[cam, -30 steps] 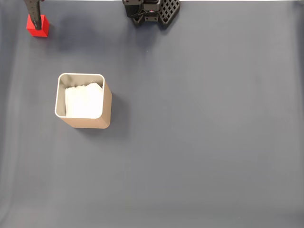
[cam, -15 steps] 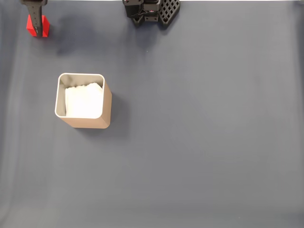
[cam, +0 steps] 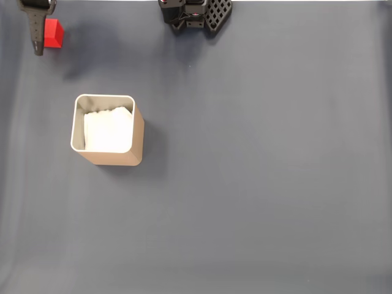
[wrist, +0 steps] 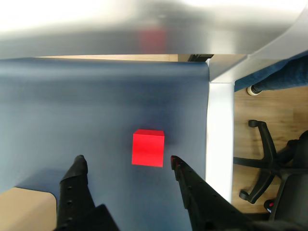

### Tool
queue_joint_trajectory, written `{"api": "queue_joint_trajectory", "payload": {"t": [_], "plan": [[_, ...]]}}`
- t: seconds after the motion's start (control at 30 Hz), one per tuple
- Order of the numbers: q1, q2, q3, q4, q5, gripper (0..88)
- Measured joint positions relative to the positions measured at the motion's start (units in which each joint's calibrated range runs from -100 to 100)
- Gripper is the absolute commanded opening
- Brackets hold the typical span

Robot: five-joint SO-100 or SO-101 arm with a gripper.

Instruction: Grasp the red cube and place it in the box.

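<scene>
One small red cube (wrist: 148, 147) sits on the blue-grey counter (wrist: 72, 106) near its far-left corner in the fixed view, well apart from the box (cam: 108, 130). It looks light, rigid and matte, so probably not slippery. The gripper (wrist: 126, 163) has its fingers (wrist: 77, 169) spread wide, short of the cube; pinching two opposite flat faces should hold it squarely.

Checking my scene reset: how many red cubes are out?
1. The red cube sits on the mat's top-left corner in the fixed view; in the wrist view it lies just ahead of the open gripper.
</scene>
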Motion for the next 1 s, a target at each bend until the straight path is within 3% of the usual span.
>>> {"api": "queue_joint_trajectory", "payload": {"t": [1.0], "plan": [[-0.1, 7.0, 0.7, -7.0, -0.7, 44.2]]}}
